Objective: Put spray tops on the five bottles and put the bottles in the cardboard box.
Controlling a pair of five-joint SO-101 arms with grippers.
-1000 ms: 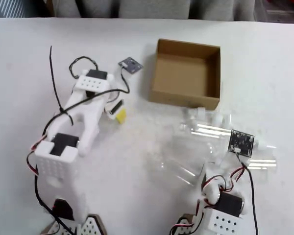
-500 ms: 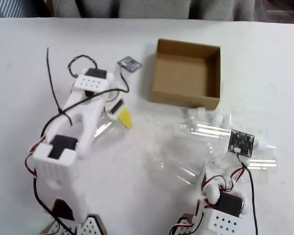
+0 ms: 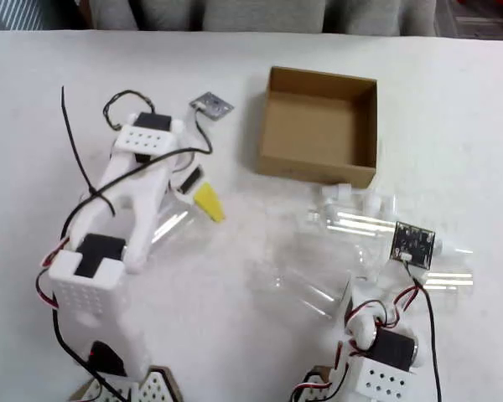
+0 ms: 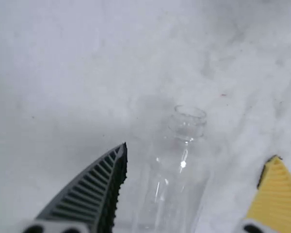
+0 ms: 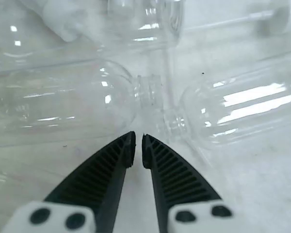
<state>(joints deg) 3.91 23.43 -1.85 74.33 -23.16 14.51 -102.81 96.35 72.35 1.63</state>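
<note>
White worktop, left pincer spread apart around an open-necked clear bottle lying flat, right pincer pressed together, empty, facing clustered clear bottles, cardboard box nearby

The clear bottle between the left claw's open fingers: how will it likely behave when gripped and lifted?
The clear bottle looks empty and thin-walled, so it is probably light and liable to dent under a hard squeeze. Its glossy round body lies on the table, so it may roll or slip if the left claw closes off-centre.
</note>
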